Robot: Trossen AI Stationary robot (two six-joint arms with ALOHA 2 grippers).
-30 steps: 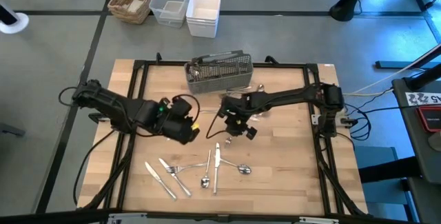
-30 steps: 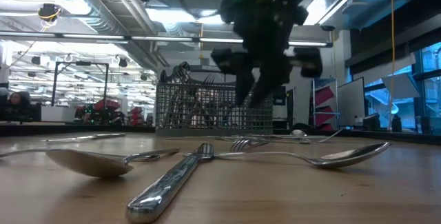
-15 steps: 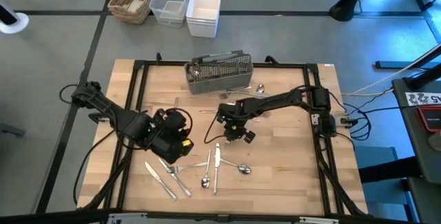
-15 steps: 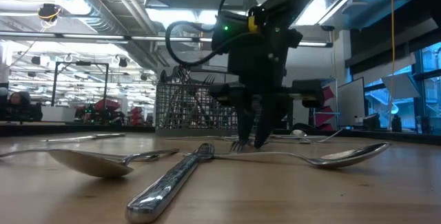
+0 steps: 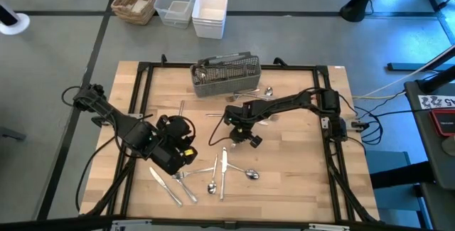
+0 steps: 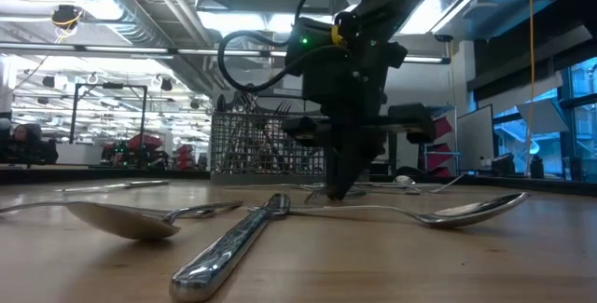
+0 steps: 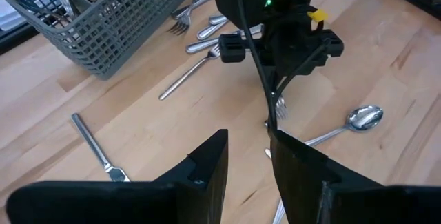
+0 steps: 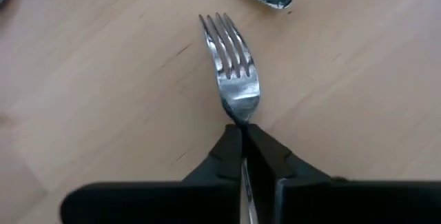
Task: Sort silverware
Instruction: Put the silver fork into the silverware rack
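High view: wood table [image 5: 298, 167], mesh caddy [image 5: 226, 74] at far edge. Right gripper [image 5: 238, 134] mid-table; left gripper [image 5: 186, 156] nearer front-left cutlery, fingers parted, empty.

Low view: right gripper [image 6: 338, 189] down at tabletop.

Right wrist view: fingers [image 8: 265, 156] pinched on fork [image 8: 231, 79] neck; tines point straight ahead, handle runs back between fingers.

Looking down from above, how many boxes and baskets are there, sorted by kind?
Wicker basket: 1
Clear plastic tub: 1
White bin, possibly a nested stack: 1
Grey mesh caddy: 1
Total: 4
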